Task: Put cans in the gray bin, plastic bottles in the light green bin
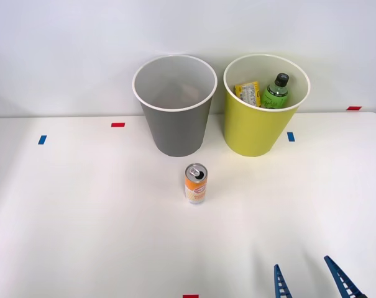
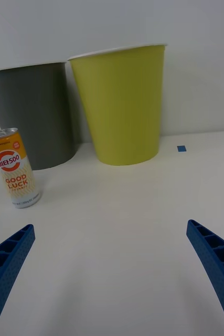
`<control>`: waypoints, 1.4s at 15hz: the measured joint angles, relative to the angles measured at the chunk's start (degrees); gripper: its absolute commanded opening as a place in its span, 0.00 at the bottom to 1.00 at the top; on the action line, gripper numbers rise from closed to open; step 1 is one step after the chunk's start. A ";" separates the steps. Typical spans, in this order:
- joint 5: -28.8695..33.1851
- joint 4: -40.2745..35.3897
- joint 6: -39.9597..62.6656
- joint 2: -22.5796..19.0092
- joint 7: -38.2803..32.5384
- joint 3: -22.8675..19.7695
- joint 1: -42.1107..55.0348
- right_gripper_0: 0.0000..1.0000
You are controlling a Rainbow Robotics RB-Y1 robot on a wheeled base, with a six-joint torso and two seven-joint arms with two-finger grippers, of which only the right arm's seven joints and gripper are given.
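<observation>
White tabletop runs back to a plain pale wall, and your one remaining job stands on it: the orange-and-white can, upright, silver top and pull tab facing up. Take the can as your landmark. The gray bin stands just behind it, apart from it, its mouth well above the can's top. The light green bin stands behind the can and to the right, beside the gray one; the green bottle and the yellow packet already lie inside, so the plastic half looks finished.

Your right gripper hangs low over the table, nearer you than the can and off to its right, well apart from it, fingers spread wide with nothing between them. From the wrist camera the can sits off to one side, not between the fingers, so I judge the approach needs a sideways correction first.

Swing the wrist until the can is centred between the fingers, then go forward. Close on the middle of the body (thin drink cans probably dent and tip easily, so squeeze gently). Lift straight up until the base clears the gray bin's white rim, carry it over the mouth, and release only when it is centred there. Mind the light green bin beside it.
</observation>
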 measured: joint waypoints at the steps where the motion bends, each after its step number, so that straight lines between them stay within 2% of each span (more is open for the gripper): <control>1: 0.00 0.00 0.01 0.00 0.01 -0.04 0.02 1.00; 21: 0.00 0.00 0.03 0.00 0.03 -0.06 0.03 1.00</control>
